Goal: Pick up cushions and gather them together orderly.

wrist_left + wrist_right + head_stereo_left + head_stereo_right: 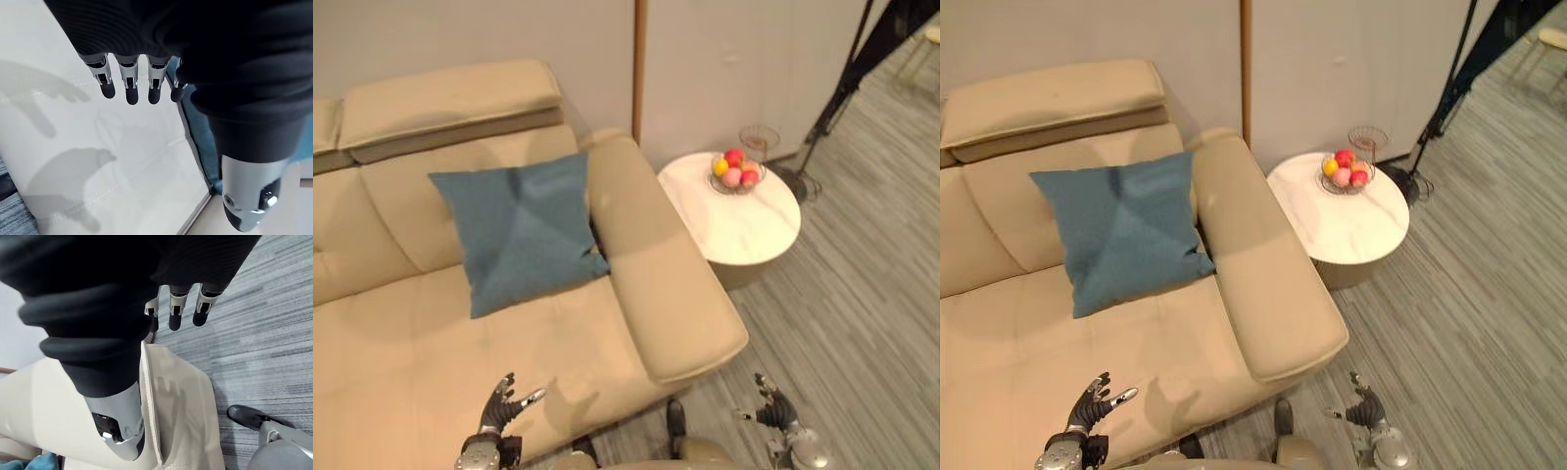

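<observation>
One blue cushion [519, 230] leans just beside the sofa armrest [656, 264], likely soft, light and floppy, best gripped along an edge, while the left robot hand [499, 409] and right robot hand [773, 409] hover either side of that armrest's front end, fingers spread, empty.

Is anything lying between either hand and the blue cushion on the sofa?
Nothing visible blocks the left hand: bare sofa seat runs from it to the blue cushion. The sofa's armrest lies between the right hand and the cushion.
</observation>
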Tool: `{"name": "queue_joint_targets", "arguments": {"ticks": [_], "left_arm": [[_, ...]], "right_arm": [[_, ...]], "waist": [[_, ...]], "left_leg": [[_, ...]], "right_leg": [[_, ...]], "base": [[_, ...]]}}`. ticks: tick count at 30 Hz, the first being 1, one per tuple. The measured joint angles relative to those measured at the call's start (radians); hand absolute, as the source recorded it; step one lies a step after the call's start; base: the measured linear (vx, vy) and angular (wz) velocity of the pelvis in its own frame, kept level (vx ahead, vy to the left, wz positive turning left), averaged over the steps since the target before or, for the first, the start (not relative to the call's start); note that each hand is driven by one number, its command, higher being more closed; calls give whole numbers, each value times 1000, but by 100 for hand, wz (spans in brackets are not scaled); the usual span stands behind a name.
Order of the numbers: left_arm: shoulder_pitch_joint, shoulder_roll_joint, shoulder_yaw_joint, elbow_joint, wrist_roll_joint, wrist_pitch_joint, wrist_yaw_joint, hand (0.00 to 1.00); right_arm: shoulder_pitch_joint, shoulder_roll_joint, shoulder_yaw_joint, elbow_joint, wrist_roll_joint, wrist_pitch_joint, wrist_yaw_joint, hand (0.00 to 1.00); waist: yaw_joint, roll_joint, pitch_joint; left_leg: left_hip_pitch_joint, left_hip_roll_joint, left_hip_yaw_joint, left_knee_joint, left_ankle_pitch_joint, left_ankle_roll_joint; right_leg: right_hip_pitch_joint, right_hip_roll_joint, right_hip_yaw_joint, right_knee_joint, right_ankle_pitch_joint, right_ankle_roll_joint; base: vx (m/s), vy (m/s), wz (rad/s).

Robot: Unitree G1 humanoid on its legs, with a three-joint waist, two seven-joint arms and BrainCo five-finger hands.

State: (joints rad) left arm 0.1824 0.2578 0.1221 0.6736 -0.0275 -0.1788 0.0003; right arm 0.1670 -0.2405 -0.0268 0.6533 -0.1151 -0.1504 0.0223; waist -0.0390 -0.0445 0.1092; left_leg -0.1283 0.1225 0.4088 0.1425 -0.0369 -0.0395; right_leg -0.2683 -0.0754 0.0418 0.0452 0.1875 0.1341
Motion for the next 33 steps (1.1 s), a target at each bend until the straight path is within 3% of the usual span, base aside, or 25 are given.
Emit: {"name": "queue_joint_targets", "arguments": {"ticks": [1,2,3,4,5,7,9,10,11,12,14,15,17,20,21,25,28,29,31,33], "left_arm": [[-16,1,2,-8,0,-3,1,0],[-37,4,1,-11,0,-5,0,0],[-47,5,0,-17,0,-5,1,0],[-42,5,1,-17,0,-2,2,0],[-30,4,2,-21,-1,1,3,0],[-12,-3,9,-37,-6,7,8,0],[0,-41,2,-37,-16,18,6,0],[2,-46,2,-37,-21,18,7,0],[1,-52,2,-37,-21,18,7,0],[-4,-63,0,-39,-23,18,7,0],[0,-62,-1,-52,-42,16,8,0],[2,-64,-2,-58,-44,16,8,0],[7,-64,-1,-57,-43,17,12,0],[39,-55,1,-56,-44,18,20,0],[35,-55,1,-56,-48,18,23,0],[37,-84,-2,-85,-50,18,23,0],[47,-109,-2,-104,-51,19,22,0],[62,-112,-2,-111,-51,18,22,0],[62,-110,-2,-112,-51,19,22,0],[52,-110,-3,-119,-49,19,22,0]], "right_arm": [[-33,-3,7,1,3,2,-1,0],[-56,2,9,2,11,3,-4,0],[-39,10,16,11,24,3,-6,0],[-23,22,20,22,31,2,-6,0],[-21,31,34,35,32,3,-4,0],[-44,36,33,35,32,2,-5,0],[-88,18,19,28,35,1,-26,0],[-91,17,16,28,35,1,-32,0],[-90,12,13,28,35,3,-39,0],[-90,-1,13,28,35,4,-41,0],[-80,-11,3,26,35,4,-41,0],[-62,-14,-20,22,35,5,-40,0],[-53,-18,-36,15,35,5,-41,0],[-43,-26,-38,-11,35,5,-42,0],[-27,-22,-36,-9,35,7,-39,0],[-22,-21,-47,-9,35,9,-40,0],[-17,-16,-80,-6,35,22,-40,0],[-14,-14,-95,-5,35,22,-39,0],[-12,-4,-130,5,35,23,-41,0],[-12,7,-138,16,35,26,-41,0]], "waist": [[6,26,19],[-8,32,44],[-7,21,51],[-6,19,55],[2,-1,46],[14,-27,47],[40,30,72],[47,35,74],[52,46,81],[51,72,91],[48,81,89],[43,81,88],[30,59,90],[27,77,86],[29,78,85],[47,84,79],[49,85,46],[46,93,19],[18,104,-9],[16,101,-9]], "left_leg": [[-27,36,0,-1,2,26],[-24,38,-8,0,4,31],[-7,23,-31,16,8,32],[-7,15,-47,36,8,32],[-21,10,-64,60,8,32],[-59,20,-71,100,14,24],[-80,63,-75,78,54,-11],[-81,69,-75,66,68,-19],[-88,77,-78,61,87,-24],[-94,94,-94,53,111,-40],[-71,89,-109,-36,177,-59],[-58,77,-113,-104,158,-100],[-48,48,-107,-104,149,-105],[-23,26,-121,-54,82,-59],[-38,28,-119,-9,60,-44],[-31,18,-123,49,16,-45],[42,-29,-136,-69,48,-52],[74,-43,-142,-152,95,-43],[94,-58,-178,-246,157,-27],[96,-63,-190,-246,160,-22]], "right_leg": [[-27,5,-2,31,12,27],[-77,-5,-33,289,-145,-37],[-92,-39,-53,579,-285,-12],[-71,-60,-55,701,-324,17],[-10,-76,-53,770,-351,40],[40,-74,-66,681,-414,51],[113,-18,-109,482,-428,27],[138,-9,-119,419,-436,2],[169,7,-128,342,-439,-65],[190,29,-147,294,-418,-98],[179,36,-172,286,-404,-118],[171,28,-190,280,-407,-130],[154,-7,-200,265,-413,-133],[121,-15,-172,277,-403,-122],[128,-24,-175,272,-366,-109],[160,-39,-166,267,-350,-87],[189,-52,-164,229,-346,-67],[202,-52,-172,195,-337,-60],[217,-54,-202,157,-328,-52],[231,-56,-210,143,-323,-55]], "base": [[-165,56,-24],[-127,48,10],[-71,-11,51],[-91,-96,69],[-152,-168,47],[-167,-155,7],[-248,-103,-36],[-299,-113,-28],[-261,-119,0],[-281,-112,12],[-312,-82,30],[-302,-41,41],[-217,28,13],[-70,93,-16],[-74,113,-6],[-10,102,-3],[19,59,-1],[88,49,10],[136,52,40],[88,19,23]]}}
